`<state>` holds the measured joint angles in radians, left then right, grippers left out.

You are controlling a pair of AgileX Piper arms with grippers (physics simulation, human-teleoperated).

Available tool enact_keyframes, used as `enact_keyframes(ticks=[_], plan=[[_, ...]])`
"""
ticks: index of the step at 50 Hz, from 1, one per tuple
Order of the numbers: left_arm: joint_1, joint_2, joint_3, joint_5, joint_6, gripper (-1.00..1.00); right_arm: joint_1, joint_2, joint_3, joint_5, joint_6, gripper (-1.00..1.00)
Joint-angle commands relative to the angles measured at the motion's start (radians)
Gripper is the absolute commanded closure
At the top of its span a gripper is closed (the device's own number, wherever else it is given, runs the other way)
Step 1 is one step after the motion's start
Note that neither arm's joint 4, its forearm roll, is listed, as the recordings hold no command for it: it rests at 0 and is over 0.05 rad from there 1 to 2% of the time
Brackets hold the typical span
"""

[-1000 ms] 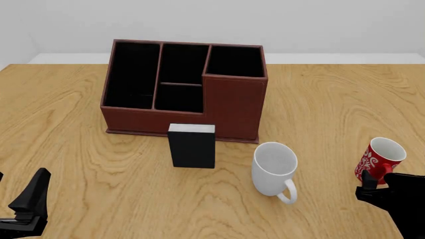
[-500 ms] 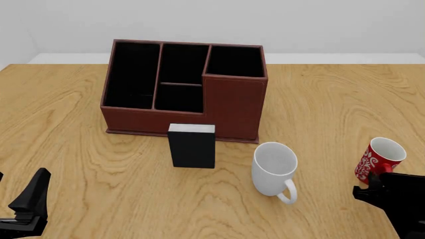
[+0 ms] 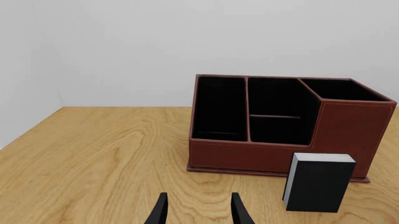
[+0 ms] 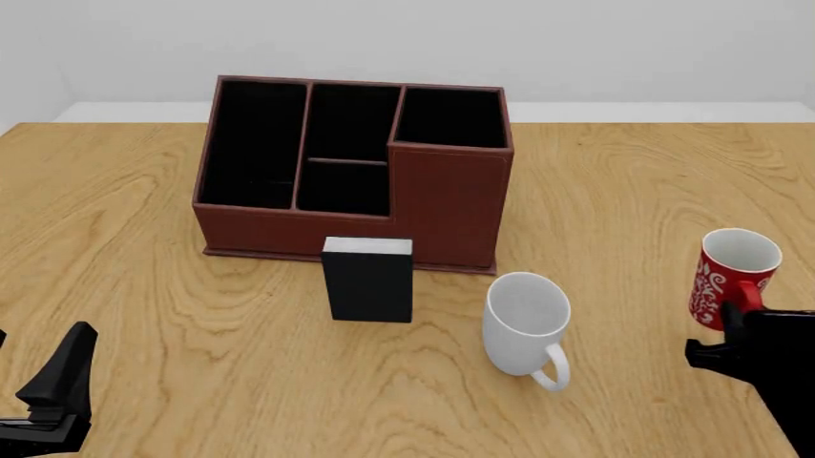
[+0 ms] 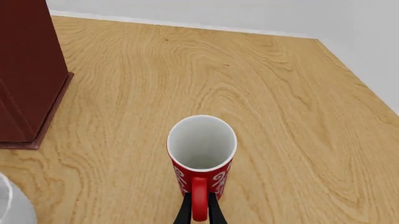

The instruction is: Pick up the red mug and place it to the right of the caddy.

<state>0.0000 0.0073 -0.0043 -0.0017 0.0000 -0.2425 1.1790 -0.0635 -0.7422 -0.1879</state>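
Mug (image 4: 735,277) held by its handle, just off the table's right side.
The right gripper (image 5: 199,208) pinches the handle; the left gripper (image 3: 197,210) idles with fingers apart. I judge transport is in hand: next, carry it forward-left and set it beside the caddy (image 4: 357,172), right of it.

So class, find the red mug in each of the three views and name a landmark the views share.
Front view: red mug at the far right edge, handle pinched by the right pincer.
Right wrist view: low centre, upright, seen from above.
Left wrist view: not in it.
Shared landmark: the caddy, in all three.
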Motion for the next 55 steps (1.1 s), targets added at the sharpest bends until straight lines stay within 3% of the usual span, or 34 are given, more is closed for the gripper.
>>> enact_keyframes(ticks=[1, 19, 20, 22, 42, 43, 54, 55], plan=[[0.0, 0.0, 0.0, 0.0, 0.0, -1.0, 0.067, -0.254, -0.071, 0.262, 0.014, 1.0], [0.0, 0.0, 0.0, 0.0, 0.0, -1.0, 0.149, -0.193, -0.157, 0.251, 0.031, 1.0], [0.0, 0.0, 0.0, 0.0, 0.0, -1.0, 0.181, -0.091, -0.182, 0.173, 0.033, 1.0], [0.0, 0.0, 0.0, 0.0, 0.0, -1.0, 0.195, -0.024, -0.199, 0.127, 0.036, 1.0], [0.0, 0.0, 0.0, 0.0, 0.0, -1.0, 0.245, 0.196, -0.321, 0.029, 0.047, 1.0], [0.0, 0.0, 0.0, 0.0, 0.0, -1.0, 0.267, 0.263, -0.361, 0.009, 0.039, 1.0], [0.0, 0.0, 0.0, 0.0, 0.0, -1.0, 0.29, 0.338, -0.403, -0.015, 0.038, 1.0], [0.0, 0.0, 0.0, 0.0, 0.0, -1.0, 0.301, 0.413, -0.457, -0.03, 0.026, 1.0]])
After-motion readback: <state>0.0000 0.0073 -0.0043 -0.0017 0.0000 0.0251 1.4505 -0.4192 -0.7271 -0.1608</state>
